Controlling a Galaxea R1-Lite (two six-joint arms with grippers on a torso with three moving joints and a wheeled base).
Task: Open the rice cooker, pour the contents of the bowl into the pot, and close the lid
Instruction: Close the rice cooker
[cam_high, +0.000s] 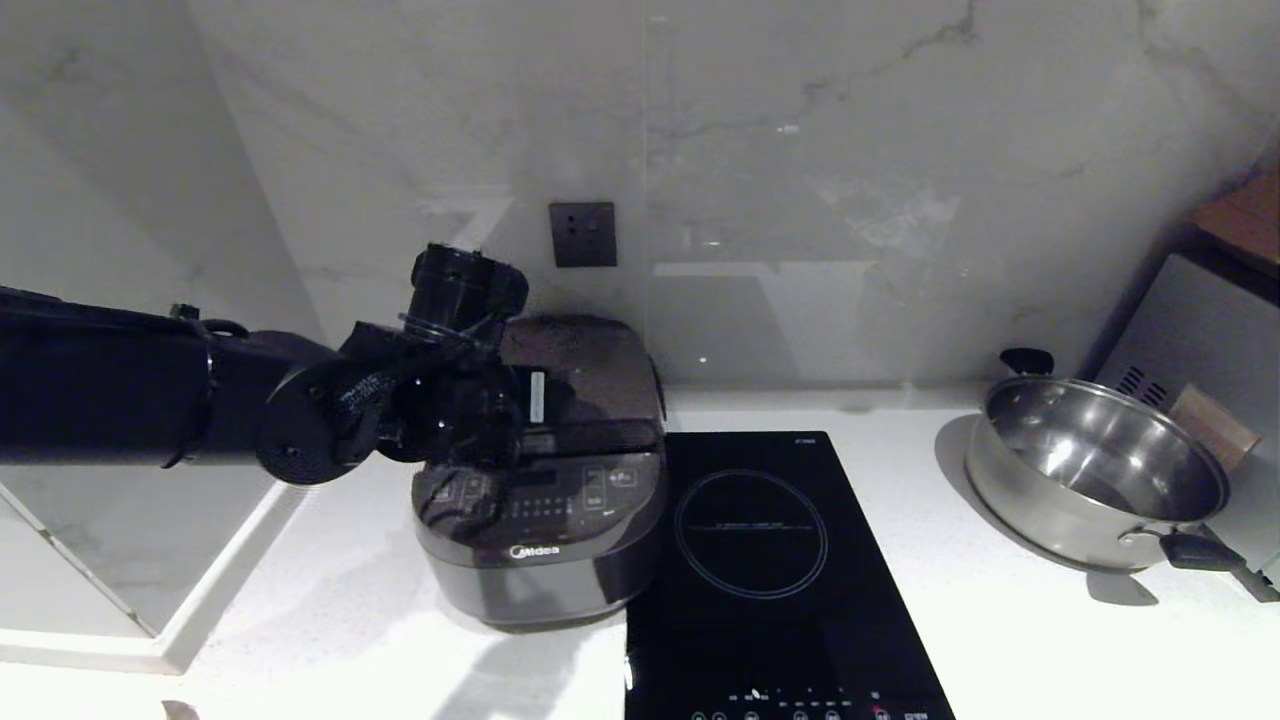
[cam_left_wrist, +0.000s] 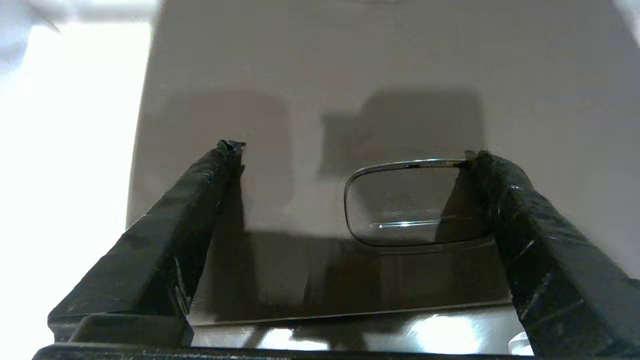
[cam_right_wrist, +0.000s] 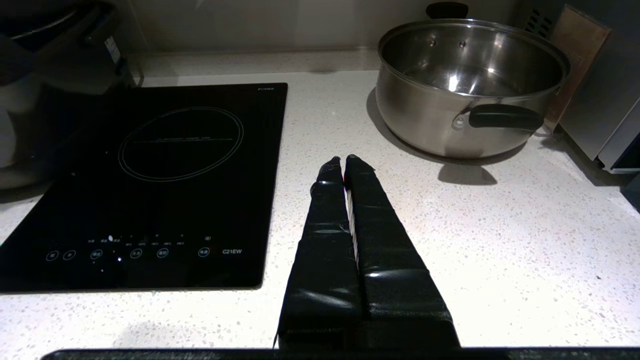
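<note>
Glossy rounded-square rice cooker (cam_high: 560, 480), oval chrome-rimmed button (cam_left_wrist: 415, 202)

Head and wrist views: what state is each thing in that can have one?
Dark grey-brown Midea rice cooker: upright on the counter.
Its hinged lid: shut.
Oval release button: not visibly pressed.
Left gripper: open above the lid, holding nothing.
Right gripper: shut, empty, above the white counter.
Flat black hob: nothing on it.
Shiny steel pan: uncovered, seemingly empty.

The dark grey-brown rice cooker (cam_high: 545, 480) sits beside the hob, lid (cam_left_wrist: 350, 125) shut.
</note>
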